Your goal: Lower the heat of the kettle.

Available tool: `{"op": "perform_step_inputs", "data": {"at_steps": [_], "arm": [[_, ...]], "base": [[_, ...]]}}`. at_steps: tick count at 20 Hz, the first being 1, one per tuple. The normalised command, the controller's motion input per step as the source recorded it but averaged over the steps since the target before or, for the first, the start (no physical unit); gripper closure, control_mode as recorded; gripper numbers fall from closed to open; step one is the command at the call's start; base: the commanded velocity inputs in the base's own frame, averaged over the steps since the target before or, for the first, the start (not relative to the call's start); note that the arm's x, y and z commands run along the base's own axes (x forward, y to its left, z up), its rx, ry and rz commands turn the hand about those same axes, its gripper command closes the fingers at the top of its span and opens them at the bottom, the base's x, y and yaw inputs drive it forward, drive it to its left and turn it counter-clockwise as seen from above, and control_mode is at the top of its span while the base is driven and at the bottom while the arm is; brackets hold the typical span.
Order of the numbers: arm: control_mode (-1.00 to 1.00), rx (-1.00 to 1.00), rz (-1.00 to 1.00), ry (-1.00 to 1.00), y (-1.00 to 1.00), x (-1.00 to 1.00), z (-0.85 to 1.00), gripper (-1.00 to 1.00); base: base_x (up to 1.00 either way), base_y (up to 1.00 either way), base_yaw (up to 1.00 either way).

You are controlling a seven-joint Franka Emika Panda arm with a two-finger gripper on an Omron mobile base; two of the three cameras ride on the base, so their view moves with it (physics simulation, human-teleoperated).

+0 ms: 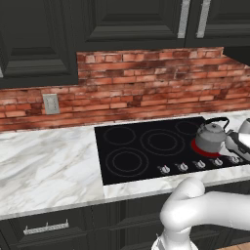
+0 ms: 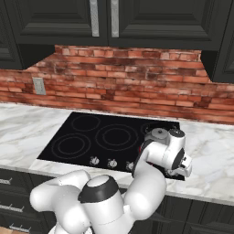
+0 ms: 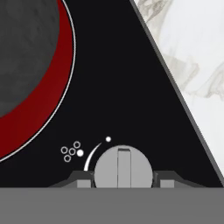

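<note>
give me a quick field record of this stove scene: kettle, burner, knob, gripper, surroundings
kettle: grey kettle with a black arched handle, on the right front burner
burner: red glowing ring under the kettle, so it is on
knob: silver knob at the cooktop's front edge, its ridge between the two fingertips
gripper: gripper closed on the knob
cooktop: black glass cooktop, other rings dark
surroundings: marble counter, brick backsplash, dark cabinets
</note>
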Motion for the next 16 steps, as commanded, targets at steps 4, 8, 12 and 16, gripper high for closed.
{"op": "perform_step_inputs", "data": {"at_steps": [4, 8, 12, 16], "arm": [[-1.00, 0.00, 0.00, 0.00, 0.00, -0.17, -0.08, 1.00], [-1.00, 0.00, -0.07, 0.00, 0.11, -0.05, -0.03, 1.00], [-1.00, 0.00, -0.15, 0.01, 0.11, -0.05, -0.01, 1.00], [-1.00, 0.00, -0.18, 0.00, 0.01, -0.10, -0.03, 1.00]], "base": [[0.00, 0.00, 0.00], [0.00, 0.00, 0.00], [0.00, 0.00, 0.00], [0.00, 0.00, 0.00]]}}
